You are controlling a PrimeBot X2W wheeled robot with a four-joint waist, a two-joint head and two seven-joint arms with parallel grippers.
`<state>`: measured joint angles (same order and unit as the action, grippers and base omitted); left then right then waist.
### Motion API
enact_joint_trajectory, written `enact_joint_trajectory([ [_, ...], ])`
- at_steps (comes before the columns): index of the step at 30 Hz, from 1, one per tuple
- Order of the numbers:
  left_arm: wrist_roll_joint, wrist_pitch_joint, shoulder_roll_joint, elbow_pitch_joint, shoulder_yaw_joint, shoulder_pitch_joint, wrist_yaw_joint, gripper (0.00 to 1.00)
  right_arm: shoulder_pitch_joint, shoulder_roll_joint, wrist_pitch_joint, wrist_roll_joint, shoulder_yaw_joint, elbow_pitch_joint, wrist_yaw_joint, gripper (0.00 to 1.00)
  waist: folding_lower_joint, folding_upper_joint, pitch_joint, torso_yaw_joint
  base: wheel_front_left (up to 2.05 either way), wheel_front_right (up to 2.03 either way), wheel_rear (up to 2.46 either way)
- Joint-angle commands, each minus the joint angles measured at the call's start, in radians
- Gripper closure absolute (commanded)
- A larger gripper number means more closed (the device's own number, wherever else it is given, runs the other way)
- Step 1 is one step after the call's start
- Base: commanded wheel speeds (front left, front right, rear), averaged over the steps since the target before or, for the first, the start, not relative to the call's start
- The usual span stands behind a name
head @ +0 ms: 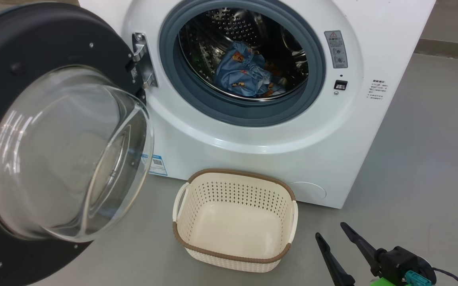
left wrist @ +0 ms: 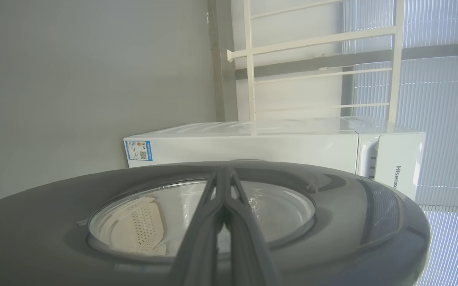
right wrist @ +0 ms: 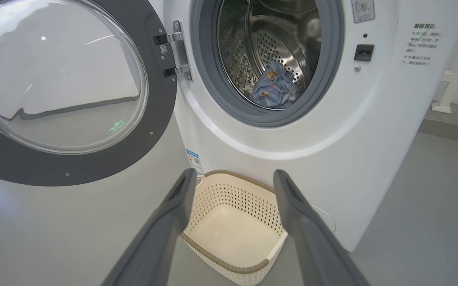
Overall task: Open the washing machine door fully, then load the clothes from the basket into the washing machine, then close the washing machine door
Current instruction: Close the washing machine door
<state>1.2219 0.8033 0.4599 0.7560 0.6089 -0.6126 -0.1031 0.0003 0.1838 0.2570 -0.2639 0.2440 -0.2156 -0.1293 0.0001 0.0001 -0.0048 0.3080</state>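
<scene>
Closing the door (head: pixel 34 43) looks like the step in hand. Loading reads as done: clothes (head: pixel 243 71) lie in the drum (head: pixel 233 28) of the washer (head: pixel 253 139), low and toward the front, blue w/ bear prints. Cream cloth can't be made out. Basket (head: pixel 237 174) sits empty on the floor (head: pixel 412 159), just in front of the washer.

Door is swung wide on its hinge (head: pixel 141 59), to the left in head view, glass bowl (head: pixel 66 151) facing the cam.

L gripper (left wrist: pixel 223 171): jaws shut tight, nothing between them, fingers laid across the door's outer face and over the window. Prob. touching, can't tell for sure.

R gripper (head: pixel 331 230): jaws wide, holding nothing, low and to the right of the basket, apart from it.

Next move, my call: L arm pushes the outer face round the hinge toward the opening till the latch (head: pixel 340 84) catches. Push should land near the free edge, away from the hinge, for leverage. R arm needs to keep out of the sweep. Basket is near the swing path; can't tell if the door's lower edge clears it.

Risks: shut fingers sliding on the glossy face, and cloth near the seal (head: pixel 169 67) getting pinched.
</scene>
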Motion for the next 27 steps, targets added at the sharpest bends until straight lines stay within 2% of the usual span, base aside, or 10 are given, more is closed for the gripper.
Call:
enact_joint_trajectory([
  [1,0.017,0.038,0.013,-0.059,-0.007,0.013,-0.008,1.00,-0.018,0.000,0.005,-0.009,0.016,0.025,-0.001,0.00,-0.0001,-0.0001,0.000,0.004,0.00,0.00,0.00],
  [5,0.033,0.093,-0.026,-0.161,-0.017,0.052,-0.041,1.00,-0.014,-0.003,0.005,-0.008,0.008,0.028,-0.001,0.00,-0.0001,-0.0001,-0.001,0.010,0.00,0.00,0.00],
  [15,0.078,0.233,-0.112,-0.465,-0.035,0.182,-0.157,1.00,-0.012,-0.016,0.005,-0.002,-0.004,0.034,-0.001,0.00,-0.0001,-0.0001,0.001,0.023,0.00,0.00,0.00],
  [27,0.123,0.329,-0.209,-0.700,-0.071,0.280,-0.245,1.00,-0.015,-0.030,0.005,0.000,-0.013,0.039,-0.001,0.00,-0.0001,-0.0001,0.008,0.008,0.00,0.00,0.00],
])
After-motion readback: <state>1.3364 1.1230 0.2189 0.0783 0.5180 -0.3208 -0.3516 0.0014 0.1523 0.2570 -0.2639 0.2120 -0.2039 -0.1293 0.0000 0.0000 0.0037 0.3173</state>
